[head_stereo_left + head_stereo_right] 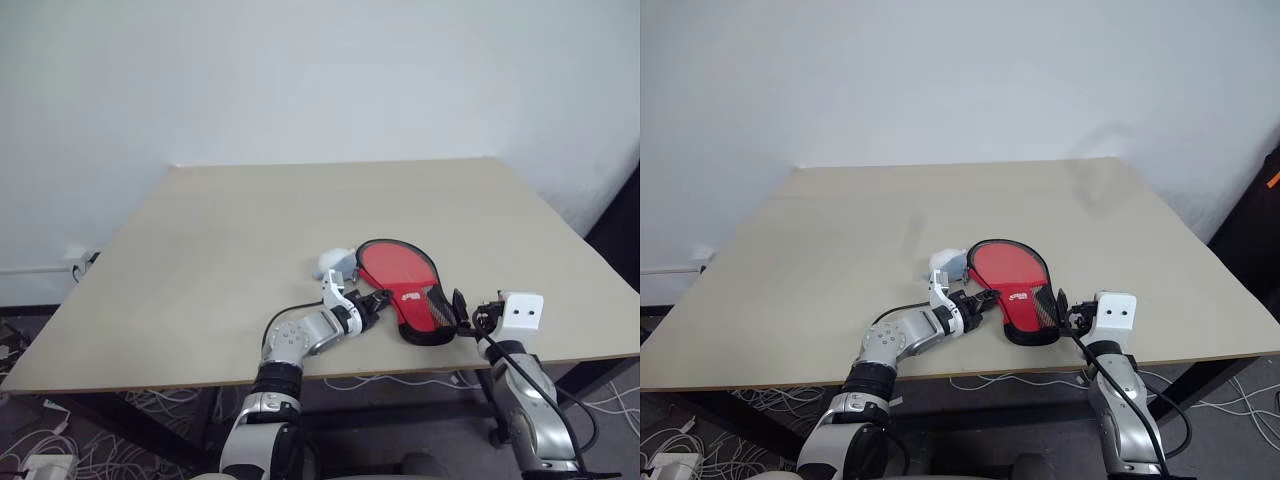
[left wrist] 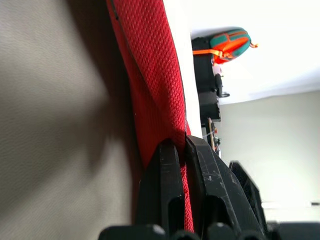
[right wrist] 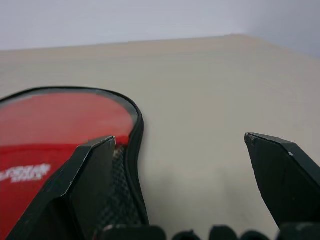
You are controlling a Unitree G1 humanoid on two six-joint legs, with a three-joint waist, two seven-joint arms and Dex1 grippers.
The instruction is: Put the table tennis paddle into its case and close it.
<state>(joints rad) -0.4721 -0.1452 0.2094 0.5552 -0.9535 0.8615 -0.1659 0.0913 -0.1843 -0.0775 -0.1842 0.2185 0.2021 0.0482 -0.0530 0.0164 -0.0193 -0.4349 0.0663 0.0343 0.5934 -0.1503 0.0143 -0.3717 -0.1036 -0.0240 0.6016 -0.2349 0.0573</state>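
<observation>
Pinching the case (image 1: 405, 285) by its rim near the desk's (image 1: 200, 240) front edge, the left gripper (image 1: 372, 301) is steadying it while the right gripper (image 1: 462, 312), jaws spread wide, is nearing its mesh end, probably for zipping; paddle presumably inside.
</observation>
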